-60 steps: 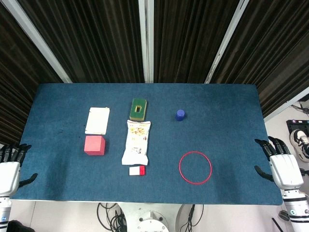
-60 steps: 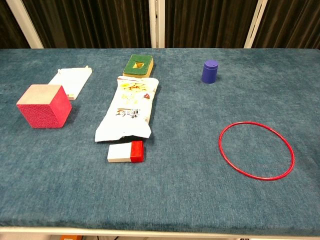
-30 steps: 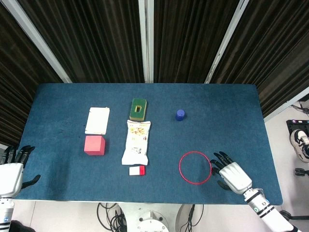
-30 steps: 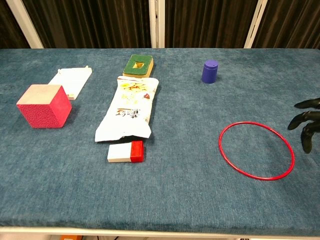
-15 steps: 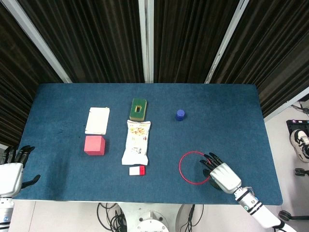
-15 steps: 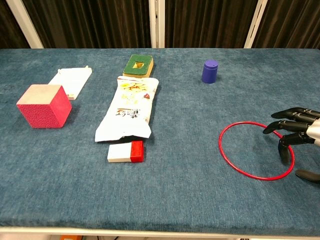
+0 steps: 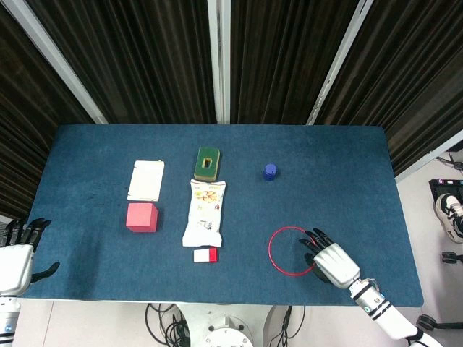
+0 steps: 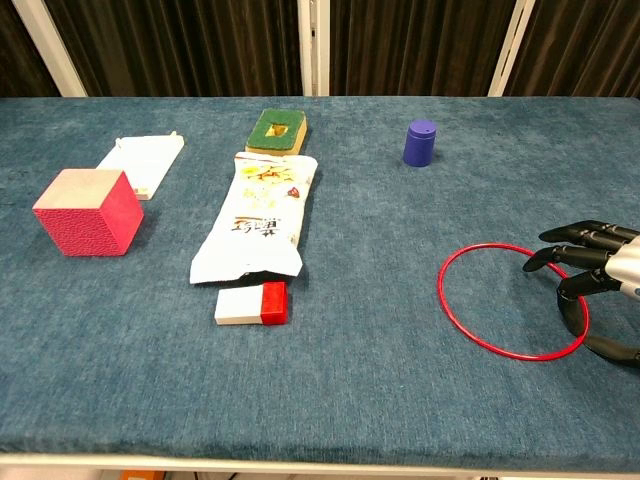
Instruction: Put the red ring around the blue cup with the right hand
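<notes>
Lying flat on the blue table (image 7: 347, 159): red ring (image 7: 278, 239), down toward 5 o'clock. Hovering over its 3 o'clock rim: right hand (image 7: 331, 259), fingers (image 8: 566, 236) spread and curled a bit, gripping nothing yet. So basically mid-reach, grasp step. Next up, probably pinching that thin rim, then lifting and carrying toward 12 o'clock over the blue cup (image 7: 270, 171). Idling open off the 8 o'clock corner: left hand (image 7: 16, 254).
</notes>
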Available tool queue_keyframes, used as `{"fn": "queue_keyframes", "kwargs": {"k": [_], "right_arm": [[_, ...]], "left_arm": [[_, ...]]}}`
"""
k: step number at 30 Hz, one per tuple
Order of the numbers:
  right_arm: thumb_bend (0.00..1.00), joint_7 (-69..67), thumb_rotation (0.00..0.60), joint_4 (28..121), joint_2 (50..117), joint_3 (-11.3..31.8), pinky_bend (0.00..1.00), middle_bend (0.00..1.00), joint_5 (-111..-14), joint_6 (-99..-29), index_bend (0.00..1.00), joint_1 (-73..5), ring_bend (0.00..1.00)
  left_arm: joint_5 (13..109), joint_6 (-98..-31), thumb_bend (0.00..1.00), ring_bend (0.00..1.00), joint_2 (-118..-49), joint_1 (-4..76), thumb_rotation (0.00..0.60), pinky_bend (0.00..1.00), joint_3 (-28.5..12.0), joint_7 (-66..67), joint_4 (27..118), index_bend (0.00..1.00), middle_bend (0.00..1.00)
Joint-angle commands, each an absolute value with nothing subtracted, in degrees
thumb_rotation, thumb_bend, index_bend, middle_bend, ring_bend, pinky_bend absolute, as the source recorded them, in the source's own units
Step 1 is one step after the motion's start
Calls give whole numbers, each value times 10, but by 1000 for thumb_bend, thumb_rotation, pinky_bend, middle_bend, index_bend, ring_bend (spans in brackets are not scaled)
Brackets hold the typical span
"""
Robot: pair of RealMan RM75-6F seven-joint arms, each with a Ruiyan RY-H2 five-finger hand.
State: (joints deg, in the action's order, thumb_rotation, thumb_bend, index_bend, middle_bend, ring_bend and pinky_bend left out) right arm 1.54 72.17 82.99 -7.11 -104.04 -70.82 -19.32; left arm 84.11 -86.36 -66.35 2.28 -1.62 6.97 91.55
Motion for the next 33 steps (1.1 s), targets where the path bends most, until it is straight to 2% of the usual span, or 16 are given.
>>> {"fn": "queue_keyframes", "kwargs": {"k": [1,14,16,19,24,33], "right_arm": [[323,15,600,720,831,-70,0,160,-1038,-710,551,-194,0],[327,15,600,715,839,-75,0,166,-1023,-696,526,-202,0],[335,14,600,714,839,-76,0,175,-1023,-698,546,-203,0],[357,12,600,712,840,-76,0,202,-1023,-704,627,-202,0],[371,12,600,719,836,-72,0,226,-1015,-713,679,-199,0],[376,-4,600,761,801,-43,0,236,-988,-731,694,-203,0]], "left_arm": [[841,-863,125,15,-664,23,600,0,-16,69,915,148,113],[840,-859,124,15,-665,23,600,0,-15,62,910,148,112],[841,-859,124,15,-664,23,600,0,-15,60,910,148,112],[843,-861,125,15,-664,22,600,0,-15,58,909,148,111],[844,-860,125,15,-665,22,600,0,-14,54,906,148,111],[849,-860,124,14,-663,24,600,0,-14,53,907,148,111]]}}
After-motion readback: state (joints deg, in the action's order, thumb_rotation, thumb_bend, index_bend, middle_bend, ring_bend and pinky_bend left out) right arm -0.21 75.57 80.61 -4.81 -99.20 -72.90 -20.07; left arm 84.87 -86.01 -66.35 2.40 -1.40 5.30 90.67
